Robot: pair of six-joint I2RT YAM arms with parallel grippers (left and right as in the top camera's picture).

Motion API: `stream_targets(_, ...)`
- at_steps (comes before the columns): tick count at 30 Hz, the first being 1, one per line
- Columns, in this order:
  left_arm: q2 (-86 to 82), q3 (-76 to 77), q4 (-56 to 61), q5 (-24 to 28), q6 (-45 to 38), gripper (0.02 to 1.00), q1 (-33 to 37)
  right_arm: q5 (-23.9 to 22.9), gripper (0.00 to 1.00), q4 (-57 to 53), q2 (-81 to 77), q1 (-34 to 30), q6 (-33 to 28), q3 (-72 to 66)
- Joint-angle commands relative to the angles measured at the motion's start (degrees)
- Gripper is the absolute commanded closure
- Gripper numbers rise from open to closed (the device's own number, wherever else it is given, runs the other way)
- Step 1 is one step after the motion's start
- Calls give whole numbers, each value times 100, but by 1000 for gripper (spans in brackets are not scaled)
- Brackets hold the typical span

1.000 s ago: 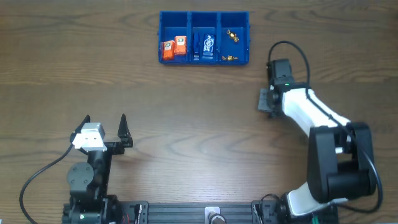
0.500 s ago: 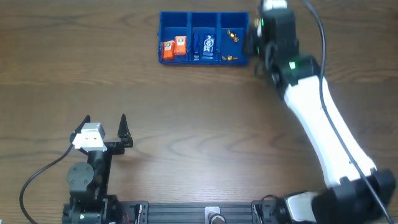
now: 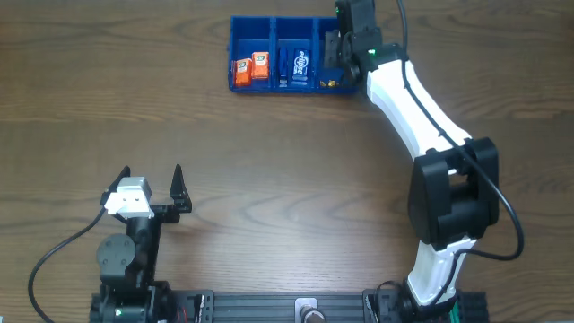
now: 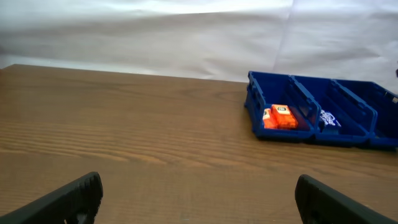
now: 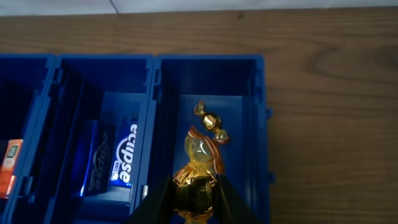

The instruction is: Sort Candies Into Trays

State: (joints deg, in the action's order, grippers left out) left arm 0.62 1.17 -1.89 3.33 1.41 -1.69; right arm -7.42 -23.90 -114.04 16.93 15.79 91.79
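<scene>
Wooden table (image 5: 323, 93), blue tray (image 5: 205, 60) beneath me.
My right gripper (image 5: 194, 204) pinches a gold candy (image 5: 196, 182); released askew, it could land outside the tray.

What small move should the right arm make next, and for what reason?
Probably open the right gripper: it is shut on a gold candy just above the right compartment of the tray, where a second gold candy lies.

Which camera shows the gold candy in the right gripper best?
Right wrist view: the gold candy sits close up between the right gripper's fingers over the tray. From the top the gripper covers it; the left wrist view has the tray far off.
</scene>
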Motion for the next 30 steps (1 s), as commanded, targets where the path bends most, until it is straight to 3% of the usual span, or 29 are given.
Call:
stream_targets(1,-28,-87,-236,72,-59,23,17,-44,752,153,-44,116,-90,140)
stream_targets(5,-28,-87,-236,72,-59,20,17,-42,562,208,-70,140,-92,140)
stream_targets(6,-28,-87,-236,72,-59,20,17,-42,463,223,-70,138,-92,138)
stream_targets(12,-28,-87,-236,72,-59,23,17,-44,312,262,334,59,-264,4)
stream_targets(16,-28,-87,-236,72,-59,20,17,-208,224,750,1683,-136,-684,-938)
stream_targets(21,-28,-87,-236,72,-59,20,17,-345,1,1029,4011,-599,-776,-2612)
stream_targets(30,-28,-87,-236,72,-59,20,17,-330,3,1626,8367,-837,-968,-6317)
